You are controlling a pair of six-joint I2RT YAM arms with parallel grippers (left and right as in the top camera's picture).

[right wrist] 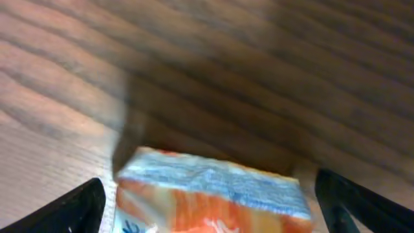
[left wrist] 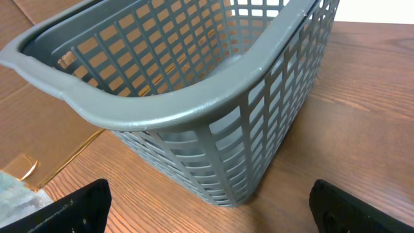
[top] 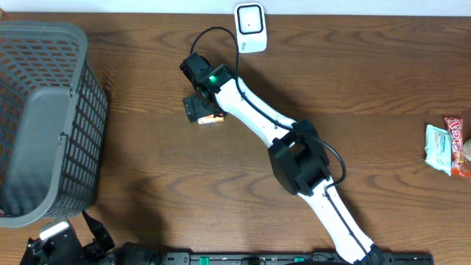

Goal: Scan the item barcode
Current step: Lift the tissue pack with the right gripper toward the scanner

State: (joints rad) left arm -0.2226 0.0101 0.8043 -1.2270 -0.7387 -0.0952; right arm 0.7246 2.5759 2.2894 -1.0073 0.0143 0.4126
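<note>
My right gripper (right wrist: pixel 213 207) is spread full wide, straddling the orange packet (right wrist: pixel 207 184) lying flat on the table (top: pixel 147 162). Nothing gripped yet; I'm set to clamp. The packet is near the scanner (top: pixel 250 27), so a short carry. Left gripper (left wrist: pixel 207 210) is wide open, empty, parked by the basket (left wrist: pixel 162 116).
</note>
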